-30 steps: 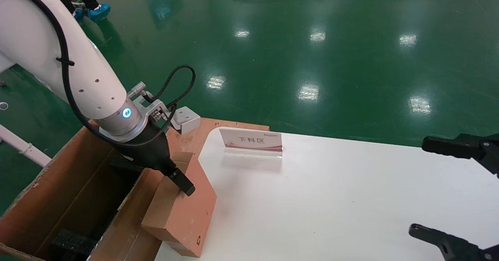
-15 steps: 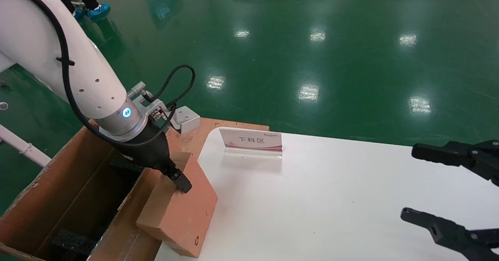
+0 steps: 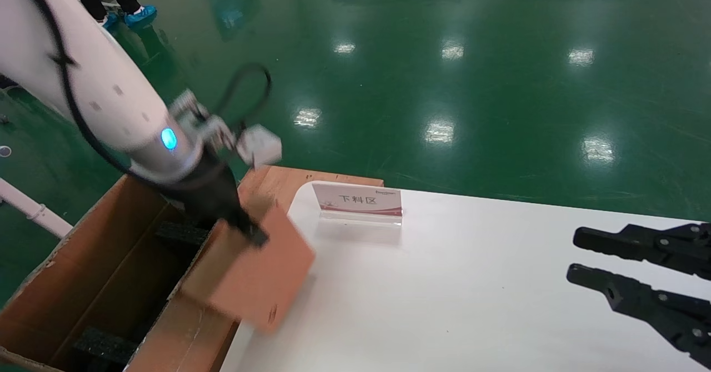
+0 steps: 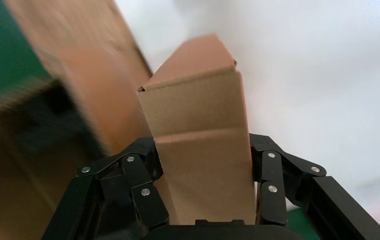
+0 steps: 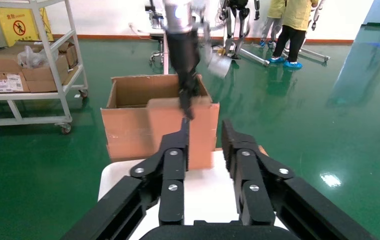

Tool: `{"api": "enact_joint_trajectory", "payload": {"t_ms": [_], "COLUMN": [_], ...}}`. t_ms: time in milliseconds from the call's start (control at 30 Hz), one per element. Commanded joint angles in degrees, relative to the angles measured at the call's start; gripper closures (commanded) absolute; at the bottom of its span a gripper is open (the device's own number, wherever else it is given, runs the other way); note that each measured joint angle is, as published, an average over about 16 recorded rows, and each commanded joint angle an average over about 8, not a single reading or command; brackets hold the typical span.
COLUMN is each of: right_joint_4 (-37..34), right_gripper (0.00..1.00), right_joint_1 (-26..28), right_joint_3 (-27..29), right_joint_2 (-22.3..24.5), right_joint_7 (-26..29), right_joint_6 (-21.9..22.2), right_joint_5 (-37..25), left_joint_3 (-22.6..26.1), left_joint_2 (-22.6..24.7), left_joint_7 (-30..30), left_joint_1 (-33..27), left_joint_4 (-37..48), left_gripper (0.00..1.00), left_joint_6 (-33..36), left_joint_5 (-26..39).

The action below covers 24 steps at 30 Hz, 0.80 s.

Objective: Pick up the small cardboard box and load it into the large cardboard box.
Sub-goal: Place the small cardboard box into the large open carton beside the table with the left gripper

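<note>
Cardboard, small cardboard box (image 3: 250,275), pinched by left gripper (image 3: 256,237) beside large cardboard box (image 3: 94,272); right gripper (image 3: 575,258) slightly spread (idle).

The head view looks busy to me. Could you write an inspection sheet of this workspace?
Surface: white table, mostly bare.
Job's things: small cardboard box lifted, tilted, hanging over the table edge beside the large cardboard box; black foam inside that.
Clutter: a sign stand with black lettering at the table's far edge.
Grippers: left gripper shut on the small box; right gripper open over the table's right side.
Cables: black cable looping at the left wrist.
Surroundings: glossy green floor; person's feet far left.
</note>
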Motion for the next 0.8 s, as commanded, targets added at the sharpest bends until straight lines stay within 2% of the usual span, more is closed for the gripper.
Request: {"api": "enact_joint_trajectory", "payload": {"t_ms": [33, 367, 600, 633, 800], "right_joint_4": [-0.01, -0.02, -0.02, -0.02, -0.02], "right_gripper": [1.00, 1.00, 1.00, 0.96, 0.33], "right_joint_1": [0.01, 0.02, 0.03, 0.03, 0.03], "right_joint_3": [-0.01, -0.05, -0.07, -0.07, -0.09], "right_joint_2": [0.00, 0.01, 0.02, 0.02, 0.03], "right_joint_7": [-0.01, -0.03, -0.04, -0.04, -0.05], "right_joint_6": [0.00, 0.00, 0.01, 0.01, 0.02], "right_joint_5": [0.00, 0.03, 0.04, 0.04, 0.06], "left_joint_3": [-0.60, -4.59, -2.36, -1.49, 4.99], "left_joint_2": [-0.50, -2.53, -2.15, -2.08, -1.96], "left_joint_7": [0.22, 4.19, 11.06, 12.12, 16.70], "left_joint_1": [-1.54, -14.08, -20.01, -20.52, -22.91], "left_joint_4": [-0.27, 2.58, 8.11, 8.96, 12.79], "left_gripper": [1.00, 1.00, 1.00, 1.00, 1.00], "left_joint_6": [-0.17, 1.88, 6.10, 6.52, 7.51], "left_joint_5": [0.56, 4.54, 9.15, 9.39, 7.85]}}
